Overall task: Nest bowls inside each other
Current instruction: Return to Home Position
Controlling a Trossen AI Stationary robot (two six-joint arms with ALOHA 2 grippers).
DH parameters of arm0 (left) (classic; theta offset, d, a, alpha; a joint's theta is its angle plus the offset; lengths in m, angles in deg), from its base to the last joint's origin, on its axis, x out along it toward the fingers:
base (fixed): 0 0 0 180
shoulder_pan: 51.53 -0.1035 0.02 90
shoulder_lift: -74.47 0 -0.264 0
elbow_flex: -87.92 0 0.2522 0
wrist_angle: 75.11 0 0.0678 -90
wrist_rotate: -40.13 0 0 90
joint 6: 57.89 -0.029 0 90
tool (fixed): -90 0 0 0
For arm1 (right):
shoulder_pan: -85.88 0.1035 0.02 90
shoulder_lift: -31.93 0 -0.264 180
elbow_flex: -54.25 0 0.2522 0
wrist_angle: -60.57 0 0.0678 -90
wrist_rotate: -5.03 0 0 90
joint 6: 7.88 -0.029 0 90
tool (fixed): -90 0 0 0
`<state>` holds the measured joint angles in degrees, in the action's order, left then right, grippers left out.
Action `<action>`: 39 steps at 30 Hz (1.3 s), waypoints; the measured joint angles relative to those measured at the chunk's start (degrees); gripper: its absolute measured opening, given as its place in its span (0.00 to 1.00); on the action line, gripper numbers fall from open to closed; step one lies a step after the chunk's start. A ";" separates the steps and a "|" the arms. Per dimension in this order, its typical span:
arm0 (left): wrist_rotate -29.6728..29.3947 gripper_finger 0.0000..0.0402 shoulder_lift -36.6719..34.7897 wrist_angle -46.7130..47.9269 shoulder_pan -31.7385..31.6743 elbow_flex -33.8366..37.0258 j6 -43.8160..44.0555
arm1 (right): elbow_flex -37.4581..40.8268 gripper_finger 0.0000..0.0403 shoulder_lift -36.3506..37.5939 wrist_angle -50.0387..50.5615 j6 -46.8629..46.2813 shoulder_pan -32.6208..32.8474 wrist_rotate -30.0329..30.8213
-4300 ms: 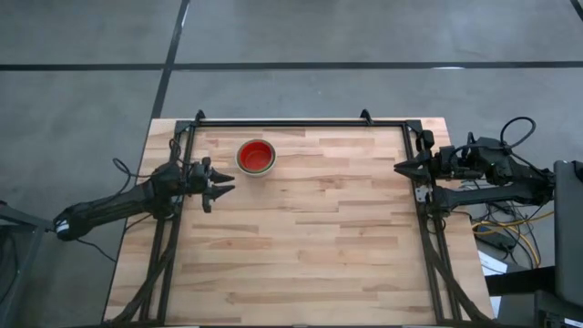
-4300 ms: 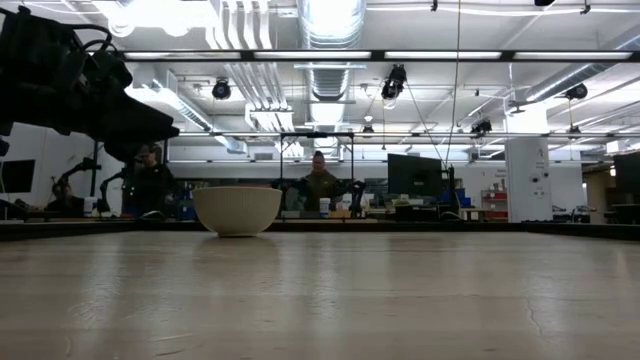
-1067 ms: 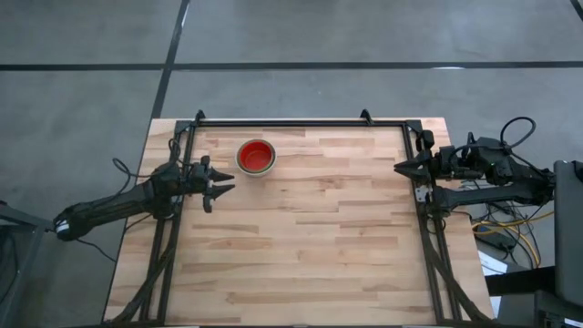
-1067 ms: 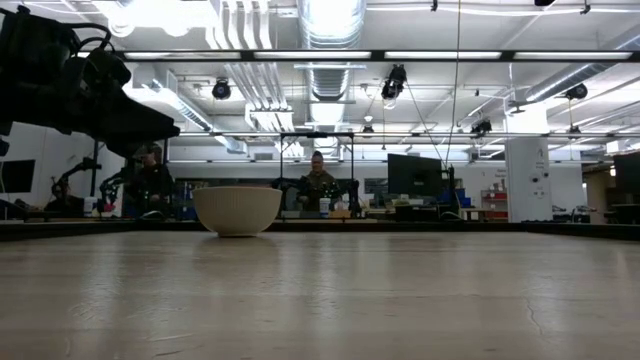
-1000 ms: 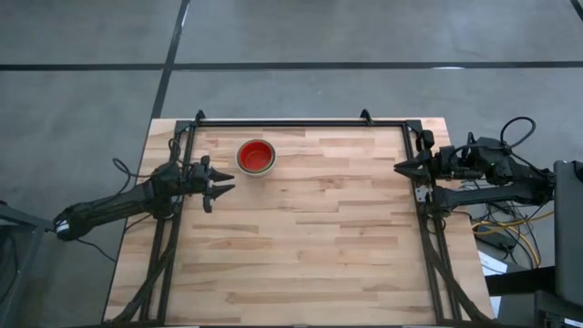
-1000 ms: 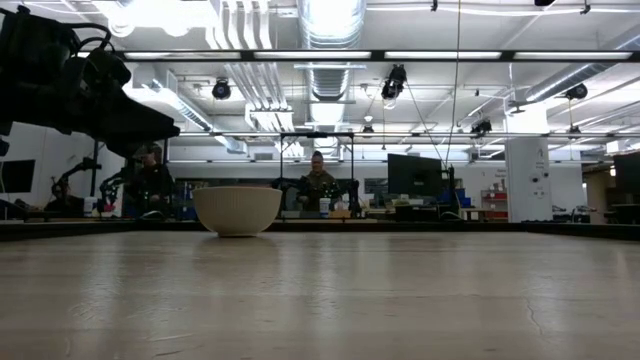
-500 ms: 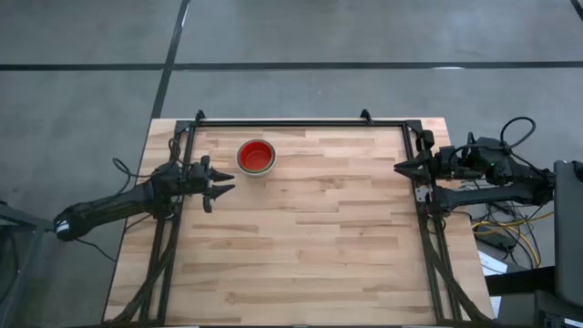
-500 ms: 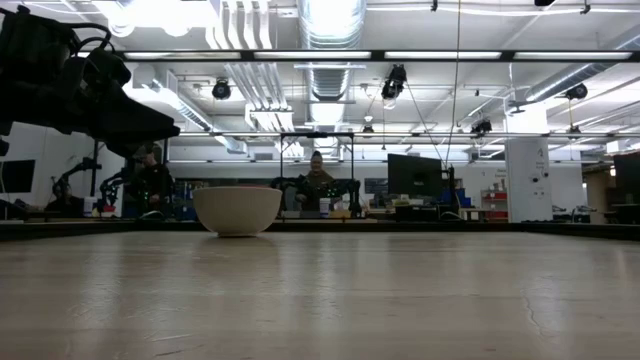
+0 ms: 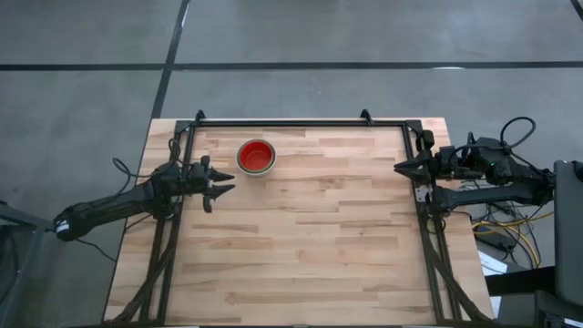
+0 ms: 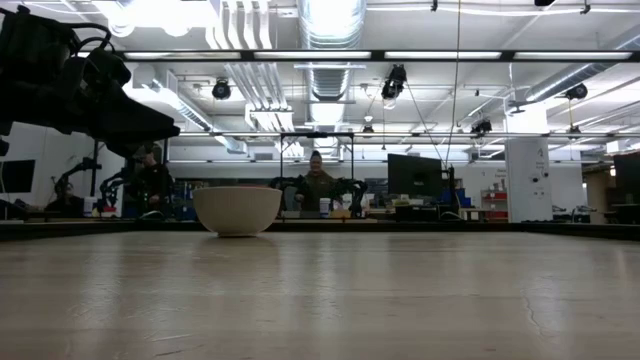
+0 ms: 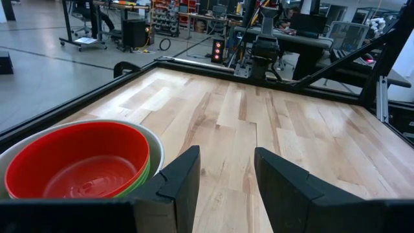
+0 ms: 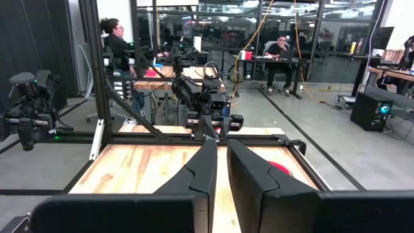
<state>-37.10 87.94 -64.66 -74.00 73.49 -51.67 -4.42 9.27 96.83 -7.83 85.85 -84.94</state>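
The bowls stand nested in one stack (image 9: pixel 256 156) at the table's far left. A red bowl (image 11: pixel 77 162) sits innermost, a green rim (image 11: pixel 143 173) shows around it, and a pale white-grey bowl (image 10: pixel 237 210) is outermost, resting by its base on the wood. My left gripper (image 9: pixel 221 189) hovers open just near and left of the stack, level, with nothing between its fingers (image 11: pixel 226 181). It shows as a dark mass (image 10: pixel 150 125) in the low view. My right gripper (image 9: pixel 398 168) waits shut at the table's right edge, pointing level across the table (image 12: pixel 222 168).
A black metal frame (image 9: pixel 291 122) runs along the table's far edge and both sides. Bare wood (image 9: pixel 310 237) stretches across the middle and near part. Beyond the table, people sit at desks (image 10: pixel 318 185) in the room.
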 joint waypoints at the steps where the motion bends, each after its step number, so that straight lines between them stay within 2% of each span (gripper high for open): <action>1: 0.00 0.38 0.00 0.00 0.00 0.00 0.00 | 0.00 0.08 0.00 0.00 -0.02 0.02 0.00; 39: 0.00 0.38 0.00 0.00 -0.01 0.00 0.00 | 0.01 0.08 1.84 0.00 0.13 0.00 0.11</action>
<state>-37.10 87.94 -64.66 -74.01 73.49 -51.67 -4.41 11.11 96.83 -7.70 85.85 -84.83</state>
